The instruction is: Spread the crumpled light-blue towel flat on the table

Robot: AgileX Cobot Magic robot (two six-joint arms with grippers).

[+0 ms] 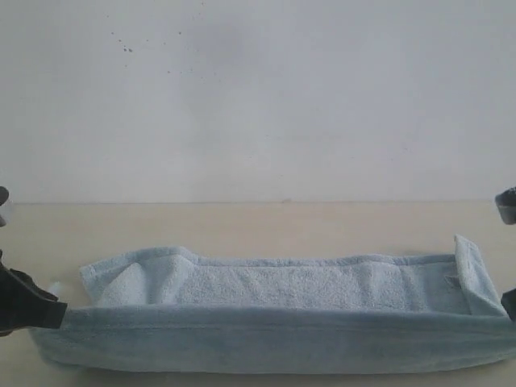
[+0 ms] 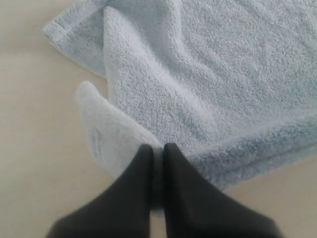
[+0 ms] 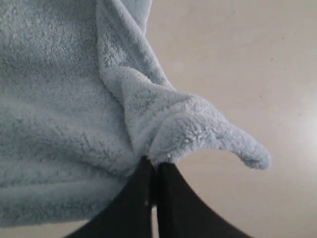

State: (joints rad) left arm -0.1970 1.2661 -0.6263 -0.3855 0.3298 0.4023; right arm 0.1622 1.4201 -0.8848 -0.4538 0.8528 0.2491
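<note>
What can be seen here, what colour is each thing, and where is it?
Large pale light-blue fluffy rectangular towel: one, light blue, across the middle of the table, near edge stretched between the two arms.
Smooth cream-beige flat table: one, beige, under the towel, running back to the wall.
White speckled wall: one, white with a few dark specks, behind the table.
Left jaws: one pair, black, shut on a towel corner at the left of the exterior view.
Right jaws: one pair, black, shut on a towel corner at the right edge of that view.
</note>
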